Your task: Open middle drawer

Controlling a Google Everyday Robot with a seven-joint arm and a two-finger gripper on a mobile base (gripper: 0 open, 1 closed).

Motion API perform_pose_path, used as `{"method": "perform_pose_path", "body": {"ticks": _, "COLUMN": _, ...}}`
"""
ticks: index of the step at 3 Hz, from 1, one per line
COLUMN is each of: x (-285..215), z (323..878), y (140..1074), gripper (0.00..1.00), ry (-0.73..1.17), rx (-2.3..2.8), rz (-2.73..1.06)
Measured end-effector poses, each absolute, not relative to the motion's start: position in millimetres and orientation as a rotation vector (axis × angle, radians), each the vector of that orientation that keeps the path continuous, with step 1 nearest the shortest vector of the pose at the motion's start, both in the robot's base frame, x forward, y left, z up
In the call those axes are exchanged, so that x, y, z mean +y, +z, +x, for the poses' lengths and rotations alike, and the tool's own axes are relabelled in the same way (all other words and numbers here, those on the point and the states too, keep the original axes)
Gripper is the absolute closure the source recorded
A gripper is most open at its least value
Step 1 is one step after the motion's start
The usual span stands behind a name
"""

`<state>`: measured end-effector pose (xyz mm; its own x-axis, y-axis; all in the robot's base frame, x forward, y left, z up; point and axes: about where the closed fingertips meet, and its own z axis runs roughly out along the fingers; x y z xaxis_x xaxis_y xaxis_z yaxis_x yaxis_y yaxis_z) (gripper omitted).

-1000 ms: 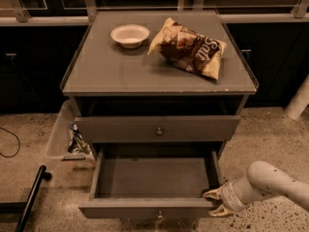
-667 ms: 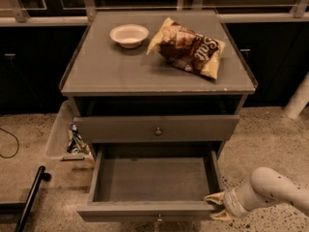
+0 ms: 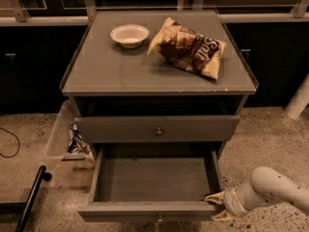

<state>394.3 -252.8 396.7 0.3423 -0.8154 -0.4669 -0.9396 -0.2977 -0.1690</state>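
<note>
far left, black pole (image 3: 30, 199) on speckled floor; clear bin (image 3: 59, 135) beside the cabinet (image 3: 120, 76). on top: white bowl (image 3: 129, 35), then chip bag (image 3: 189, 47) to its right. upper drawer (image 3: 157, 128) closed. below it the middle drawer (image 3: 140, 210) pulled well out, grey inside bare. gripper (image 3: 214, 208) low right at the drawer's front right corner, fingers apart
</note>
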Motion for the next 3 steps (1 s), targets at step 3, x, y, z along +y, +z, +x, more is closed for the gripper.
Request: {"method": "perform_pose_path", "body": {"ticks": 3, "x": -253.0, "z": 378.9, "y": 400.2, "gripper": 0.0, "ry": 0.397, "rx": 1.517, "rz": -2.211}}
